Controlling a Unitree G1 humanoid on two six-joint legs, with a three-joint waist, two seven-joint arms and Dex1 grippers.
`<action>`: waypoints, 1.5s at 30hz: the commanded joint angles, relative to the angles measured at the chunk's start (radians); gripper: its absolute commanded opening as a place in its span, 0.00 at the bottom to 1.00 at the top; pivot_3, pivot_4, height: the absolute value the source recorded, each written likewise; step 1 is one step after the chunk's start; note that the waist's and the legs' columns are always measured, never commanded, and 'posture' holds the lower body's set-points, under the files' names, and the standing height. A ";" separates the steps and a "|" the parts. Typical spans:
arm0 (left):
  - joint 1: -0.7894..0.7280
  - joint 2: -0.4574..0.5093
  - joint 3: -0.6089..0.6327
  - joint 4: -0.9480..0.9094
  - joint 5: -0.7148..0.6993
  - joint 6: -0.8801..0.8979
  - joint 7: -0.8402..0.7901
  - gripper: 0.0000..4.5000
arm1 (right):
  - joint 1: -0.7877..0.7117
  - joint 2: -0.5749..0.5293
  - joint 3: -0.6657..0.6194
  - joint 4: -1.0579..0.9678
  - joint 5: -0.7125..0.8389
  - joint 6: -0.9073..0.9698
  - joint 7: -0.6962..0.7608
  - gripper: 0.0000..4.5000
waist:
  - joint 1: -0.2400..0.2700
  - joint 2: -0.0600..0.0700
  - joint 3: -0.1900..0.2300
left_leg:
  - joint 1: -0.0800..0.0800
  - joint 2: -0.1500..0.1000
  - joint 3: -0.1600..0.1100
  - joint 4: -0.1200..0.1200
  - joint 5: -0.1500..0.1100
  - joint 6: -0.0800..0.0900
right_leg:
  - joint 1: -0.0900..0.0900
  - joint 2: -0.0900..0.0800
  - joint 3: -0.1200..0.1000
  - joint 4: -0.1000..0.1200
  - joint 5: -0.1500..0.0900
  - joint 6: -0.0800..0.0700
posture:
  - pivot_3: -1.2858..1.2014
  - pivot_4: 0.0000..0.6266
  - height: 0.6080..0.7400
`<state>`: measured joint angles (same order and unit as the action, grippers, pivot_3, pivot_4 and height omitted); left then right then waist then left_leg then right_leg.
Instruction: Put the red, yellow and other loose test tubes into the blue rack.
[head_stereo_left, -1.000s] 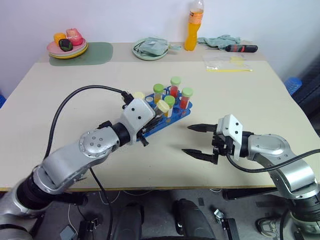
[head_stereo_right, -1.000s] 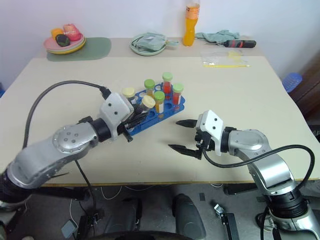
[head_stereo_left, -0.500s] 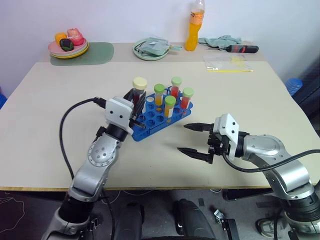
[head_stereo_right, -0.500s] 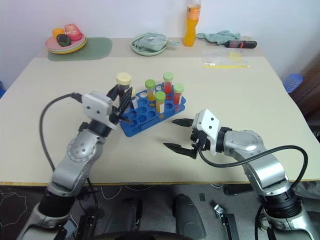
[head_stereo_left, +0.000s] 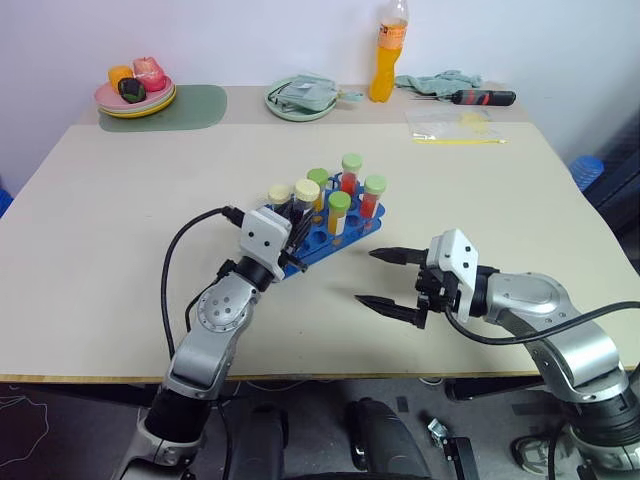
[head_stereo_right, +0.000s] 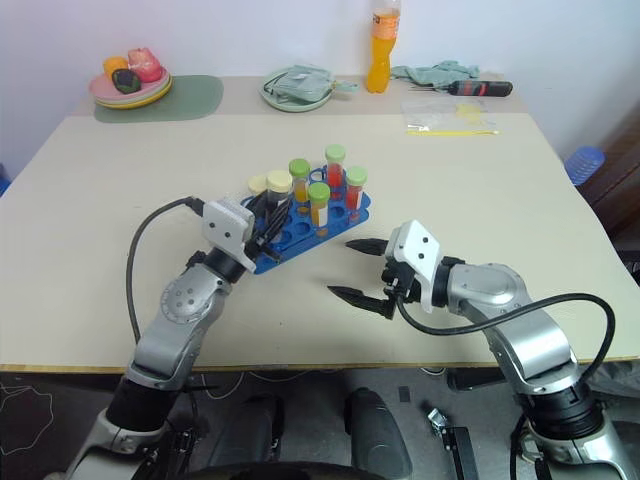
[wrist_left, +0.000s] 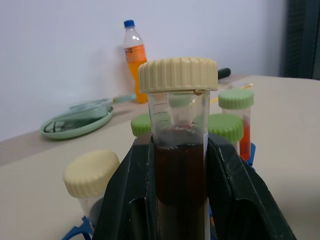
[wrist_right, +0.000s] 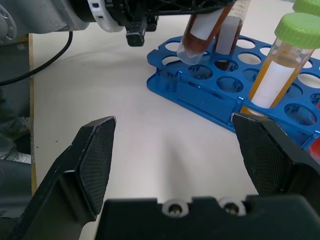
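Observation:
The blue rack (head_stereo_left: 312, 252) sits mid-table with several green-capped tubes (head_stereo_left: 339, 202) of orange and red liquid standing in it, plus one cream-capped tube (head_stereo_left: 279, 193). My left gripper (wrist_left: 179, 145) is shut on a cream-capped test tube (head_stereo_left: 307, 190) of dark brown liquid. It holds that tube tilted over the rack's near-left corner, with the tube's rounded bottom (wrist_right: 192, 54) just above a hole. My right gripper (head_stereo_left: 366, 276) hovers open and holding nothing over the table, just right of the rack.
Along the far edge stand a plate of toy food (head_stereo_left: 135, 90) on a green mat (head_stereo_left: 188, 105), a green dish with a cloth (head_stereo_left: 300, 97), an orange bottle (head_stereo_left: 388, 50), a screwdriver (head_stereo_left: 482, 96) and a plastic bag (head_stereo_left: 455, 125).
My left arm swung in and stood the brown tube up, then moved it rightward over the rack's near-left corner. The right gripper has stayed where it was, open.

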<state>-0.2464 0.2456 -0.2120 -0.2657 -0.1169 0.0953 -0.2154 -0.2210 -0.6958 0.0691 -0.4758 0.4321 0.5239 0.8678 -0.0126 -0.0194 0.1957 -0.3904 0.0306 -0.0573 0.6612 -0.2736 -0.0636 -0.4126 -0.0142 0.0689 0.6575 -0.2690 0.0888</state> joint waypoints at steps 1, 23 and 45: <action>-0.009 -0.021 0.006 0.012 0.012 -0.031 -0.022 0.17 | -0.005 0.005 -0.015 -0.041 0.012 -0.008 -0.008 0.92 | 0.000 0.000 0.000 | 0.000 0.000 0.000 0.000 0.000 0.000 | 0.000 0.000 0.000 0.000 0.000 0.000 | 0.52 0.24 1.00; -0.019 -0.124 0.034 0.249 0.060 -0.257 -0.059 0.17 | -0.016 0.011 -0.013 -0.060 0.025 0.013 -0.035 0.92 | 0.002 0.001 0.000 | 0.001 0.000 0.000 0.000 0.000 0.000 | 0.002 0.000 0.000 0.000 0.000 0.000 | 0.52 0.24 1.00; 0.369 0.268 0.439 -0.266 -0.314 0.116 -0.293 0.99 | -0.064 -0.081 -0.178 0.140 0.045 -0.004 0.012 0.92 | -0.003 0.001 0.000 | 0.002 0.001 0.001 -0.001 -0.001 0.001 | 0.002 0.000 0.000 -0.001 -0.001 -0.001 | 0.52 0.24 1.00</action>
<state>0.1081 0.4912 0.1693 -0.4752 -0.3828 0.1868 -0.4735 -0.2674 -0.7632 -0.0441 -0.3684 0.4742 0.5384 0.8783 -0.0159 -0.0183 0.1955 -0.3885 0.0318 -0.0564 0.6605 -0.2743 -0.0625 -0.4111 -0.0139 0.0688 0.6567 -0.2702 0.0867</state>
